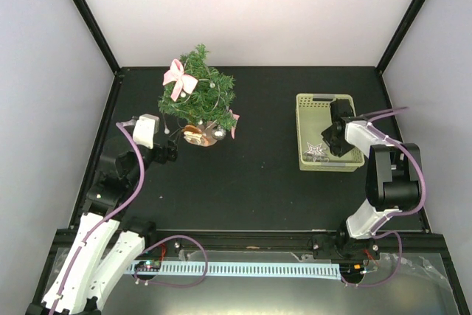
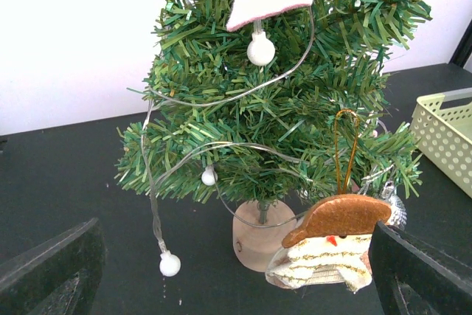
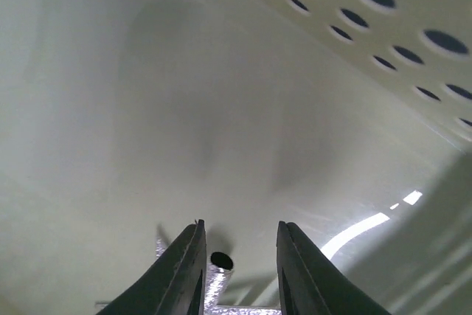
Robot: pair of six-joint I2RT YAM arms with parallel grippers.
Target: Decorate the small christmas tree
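Observation:
The small christmas tree [image 1: 198, 92] stands at the back left on its round wooden base [image 2: 258, 245]. It carries a pink bow [image 1: 177, 77], a wire string of white bulbs [image 2: 260, 49] and a brown-topped cake-slice ornament [image 2: 332, 248] hanging low by the base. My left gripper [image 1: 169, 151] is open just in front of the tree [image 2: 280, 108], with nothing between its fingers [image 2: 51, 271]. My right gripper [image 3: 240, 228] reaches down into the pale green basket [image 1: 324, 98]. Its jaws are narrowed with a gap still showing. A silver glitter star [image 3: 217, 284] lies against the left finger.
The basket [image 2: 446, 138] sits at the right of the black table, and the silver star [image 1: 317, 150] lies in its near part. White walls close in the back and sides. A perforated cable duct [image 1: 243, 268] runs along the near edge.

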